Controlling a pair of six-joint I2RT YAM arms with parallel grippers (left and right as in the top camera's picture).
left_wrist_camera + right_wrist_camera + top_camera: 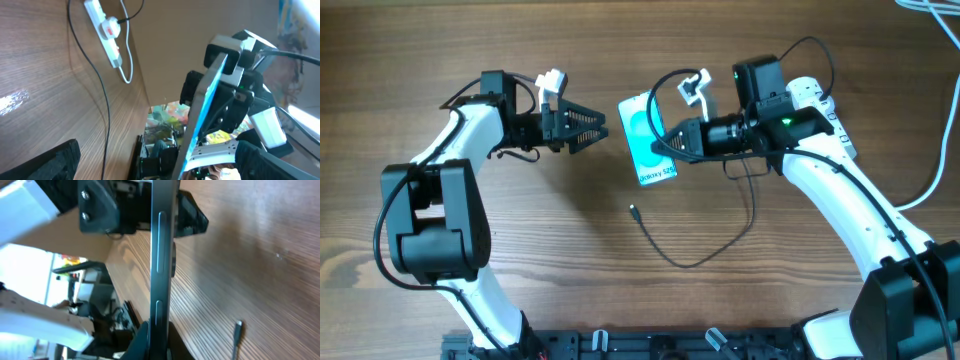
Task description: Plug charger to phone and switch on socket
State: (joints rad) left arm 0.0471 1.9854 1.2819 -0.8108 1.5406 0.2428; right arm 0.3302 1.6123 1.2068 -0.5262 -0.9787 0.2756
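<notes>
— Teal-blue screen, pale rim: is that the phone (642,135) in your right pincer (663,142)?

— Yes. My right pincer is clamped on one side of it. It looks lifted off the table (520,250) and tilted. My left pincer (592,128) is spread apart just beside the phone's other side, holding nothing.

— How will it handle?

— Stiff, smooth and probably slippery, and I judge the glass fragile. So a firm squeeze and no more, keeping the port end uncovered.

— And the charger (705,258)?

— Light and limp, I'd say. It lies on the table, with its connector tip (633,210) near the phone's lower end, not touching. I'd grip just behind the tip, where it's stiffest. Further back it would flop.

— The socket (114,50)?

— Behind my right arm, with the white adapter (110,27) seemingly plugged in.
</notes>
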